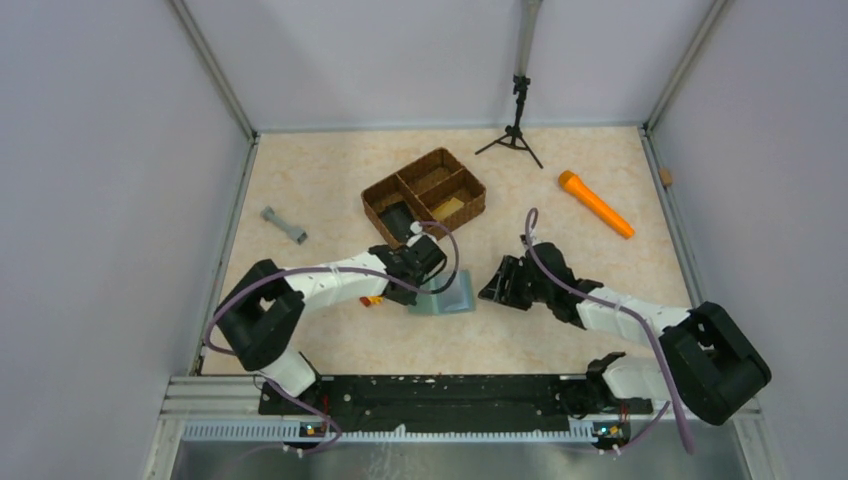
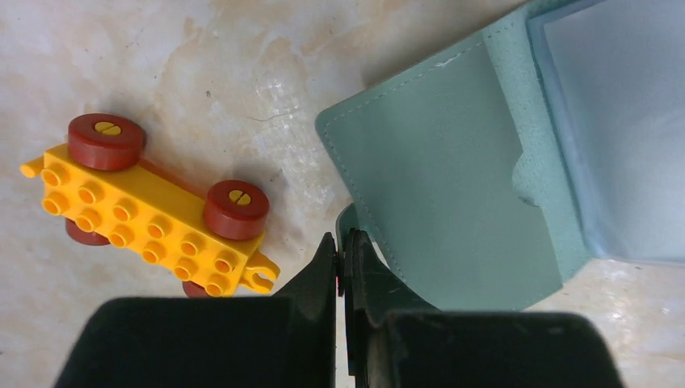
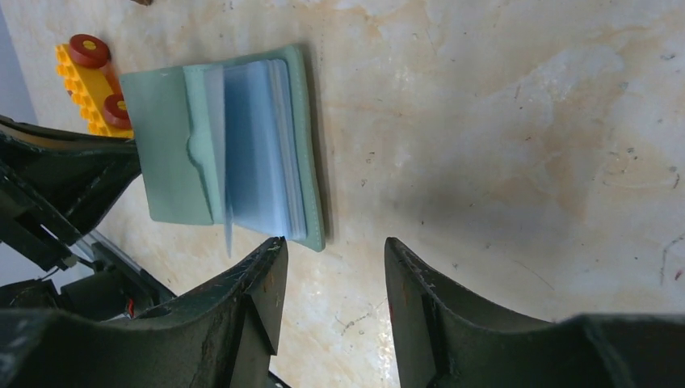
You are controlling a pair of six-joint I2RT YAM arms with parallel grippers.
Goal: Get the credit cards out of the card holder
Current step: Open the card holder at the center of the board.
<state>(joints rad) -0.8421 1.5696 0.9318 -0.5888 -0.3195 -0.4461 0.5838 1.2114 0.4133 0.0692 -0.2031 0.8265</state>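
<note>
Where the left gripper [image 2: 341, 240] pinches its cover, the grey-green folding card holder [image 2: 436, 178] lies open. Right gripper [image 3: 335, 250] jaws gape, empty.

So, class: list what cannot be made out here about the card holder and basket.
- Any cards inside the card holder: right wrist view, cloudy blue pockets hide them.
- The basket contents: top view, too small.
- Card holder's far half: left wrist view, cut off by the edge.

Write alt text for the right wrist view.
A grey-green card holder lies open on the marbled table, its pale blue-clear pockets fanned. The right gripper, jaws open, hangs just short of its near edge; a yellow toy brick with red wheels sits beyond the holder.
</note>
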